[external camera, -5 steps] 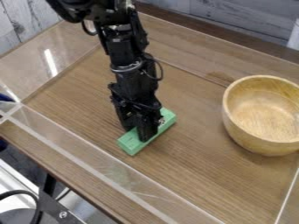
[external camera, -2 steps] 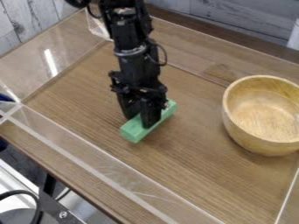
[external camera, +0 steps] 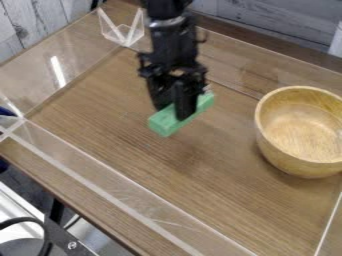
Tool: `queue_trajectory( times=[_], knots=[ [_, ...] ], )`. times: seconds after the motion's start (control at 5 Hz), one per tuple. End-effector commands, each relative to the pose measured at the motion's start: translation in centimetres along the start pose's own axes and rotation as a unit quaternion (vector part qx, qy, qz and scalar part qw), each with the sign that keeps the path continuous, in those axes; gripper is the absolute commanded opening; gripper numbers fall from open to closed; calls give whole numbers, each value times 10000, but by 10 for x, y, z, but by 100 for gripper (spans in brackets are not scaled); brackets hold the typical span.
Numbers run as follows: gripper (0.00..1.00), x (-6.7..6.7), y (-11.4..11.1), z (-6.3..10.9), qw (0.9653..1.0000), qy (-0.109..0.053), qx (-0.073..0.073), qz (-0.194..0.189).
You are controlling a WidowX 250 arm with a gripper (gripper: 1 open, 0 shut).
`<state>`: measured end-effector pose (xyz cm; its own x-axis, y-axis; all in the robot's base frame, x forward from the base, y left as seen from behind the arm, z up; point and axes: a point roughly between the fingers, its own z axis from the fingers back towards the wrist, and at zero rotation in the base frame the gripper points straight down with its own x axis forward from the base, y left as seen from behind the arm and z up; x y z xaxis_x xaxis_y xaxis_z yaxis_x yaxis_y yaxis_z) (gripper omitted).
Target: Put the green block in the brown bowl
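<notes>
My black gripper [external camera: 179, 104] points down over the middle of the wooden table and is shut on the green block [external camera: 178, 113]. The block is a bright green bar held at its middle, tilted, with its lower end sticking out toward the front left. It hangs clear of the tabletop. The brown bowl [external camera: 302, 130] is a round light-wood bowl standing at the right edge of the table, with nothing in it. The block is to the left of the bowl's rim, with a gap between them.
Clear acrylic walls [external camera: 80, 158] fence the table along the front and left. A transparent stand [external camera: 123, 28] sits at the back behind the arm. Bare wooden tabletop [external camera: 107, 110] lies left of the gripper.
The gripper has lifted the green block off the table and carried it up and toward the right, closer to the bowl. The block's tilt has stayed about the same.
</notes>
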<state>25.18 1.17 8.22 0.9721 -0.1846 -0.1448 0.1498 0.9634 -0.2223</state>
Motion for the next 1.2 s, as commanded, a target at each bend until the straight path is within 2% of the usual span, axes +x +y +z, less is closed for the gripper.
queue_trajectory(
  times=[0.0, 0.2, 0.4, 0.6, 1.0],
  knots=[
    [0, 28, -26, 40, 9984, -549, 49, -92],
    [0, 50, -54, 54, 9976, -650, -14, -258],
    [0, 70, -81, 55, 9985, -407, -37, -371],
    [0, 86, -107, 48, 9987, -143, -29, -490],
    [0, 108, -116, 31, 9977, 334, -29, -586]
  ],
)
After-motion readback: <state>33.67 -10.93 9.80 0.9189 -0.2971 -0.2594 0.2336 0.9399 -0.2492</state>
